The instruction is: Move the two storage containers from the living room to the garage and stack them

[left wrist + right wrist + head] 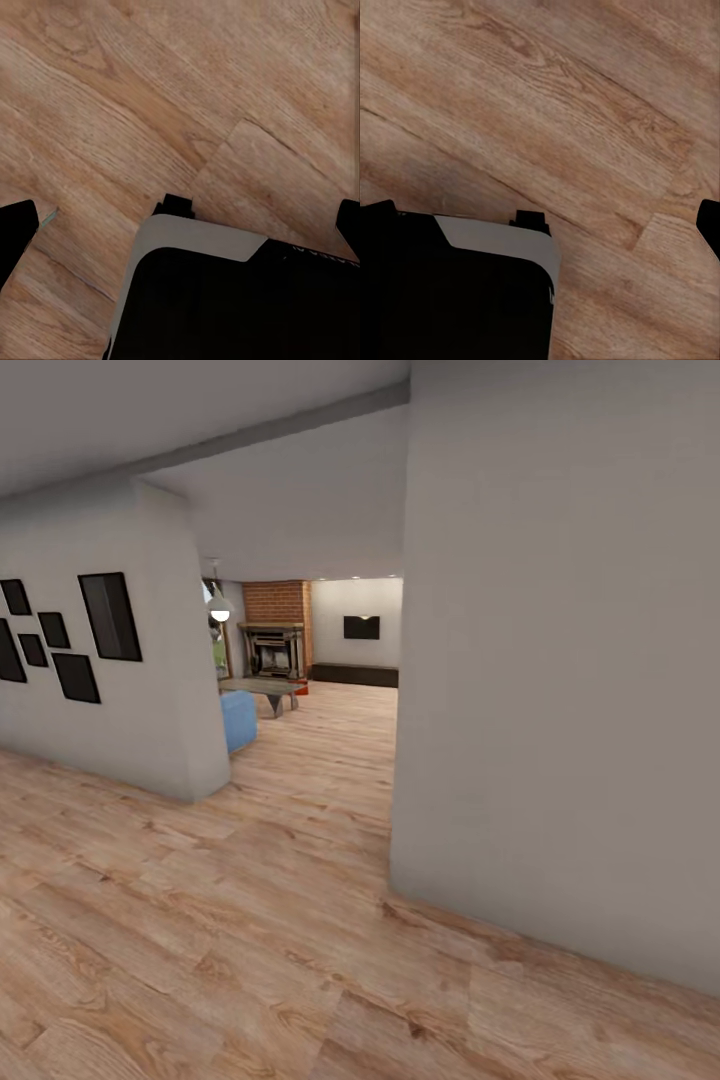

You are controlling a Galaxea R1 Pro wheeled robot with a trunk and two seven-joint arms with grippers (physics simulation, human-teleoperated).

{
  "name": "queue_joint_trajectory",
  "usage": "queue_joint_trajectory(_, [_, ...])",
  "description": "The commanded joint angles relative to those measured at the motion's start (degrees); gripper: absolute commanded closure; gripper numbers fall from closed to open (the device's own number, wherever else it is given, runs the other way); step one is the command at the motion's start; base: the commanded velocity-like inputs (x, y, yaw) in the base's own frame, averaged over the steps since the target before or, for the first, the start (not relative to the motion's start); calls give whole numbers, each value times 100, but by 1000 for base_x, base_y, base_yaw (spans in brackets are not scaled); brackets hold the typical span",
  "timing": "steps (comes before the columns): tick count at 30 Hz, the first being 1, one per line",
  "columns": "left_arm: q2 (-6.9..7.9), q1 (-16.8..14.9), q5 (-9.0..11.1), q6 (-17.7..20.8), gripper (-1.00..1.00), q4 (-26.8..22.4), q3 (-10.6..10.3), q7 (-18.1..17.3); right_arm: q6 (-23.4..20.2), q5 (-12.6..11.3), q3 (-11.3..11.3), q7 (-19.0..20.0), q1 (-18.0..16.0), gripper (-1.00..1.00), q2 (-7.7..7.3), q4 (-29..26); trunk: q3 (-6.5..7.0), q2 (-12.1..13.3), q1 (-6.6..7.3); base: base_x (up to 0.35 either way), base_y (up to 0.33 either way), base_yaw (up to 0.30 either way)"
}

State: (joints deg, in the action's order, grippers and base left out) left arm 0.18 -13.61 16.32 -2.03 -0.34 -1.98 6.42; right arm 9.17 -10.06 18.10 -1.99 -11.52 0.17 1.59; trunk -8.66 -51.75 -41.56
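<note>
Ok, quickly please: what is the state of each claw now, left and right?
Left claw: open, fingertips wide apart over the wood floor, holding nothing.
Right claw: open, also empty above the wood floor.

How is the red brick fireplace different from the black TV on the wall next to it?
The red-brick fireplace stands tall on the light wood-plank floor, while the small black wall TV hangs above a long low dark bench. The fireplace is brick with a dark metal opening; the TV is one flat dark rectangle. Both sit at the far end of the room.
</note>
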Motion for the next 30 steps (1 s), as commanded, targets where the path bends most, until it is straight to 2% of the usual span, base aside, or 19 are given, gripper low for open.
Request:
queue_joint_trajectory(1, [-1, -3, 37, -17, -100, 3, -24, 9, 36, -56, 47, -3, -8, -100, 10, 17, -8, -5, -4, 325, 0, 8])
queue_joint_trajectory(8, [-1, -1, 37, -17, -100, 1, -24, 9, 40, -57, 45, -3, -8, -100, -6, 17, -8, -5, -4, 325, 0, 158])
queue_joint_trajectory(30, [1, -2, 37, -12, -100, 1, -22, 9, 41, -63, 45, -3, -8, -100, -10, 17, -8, -5, -4, 325, 0, 266])
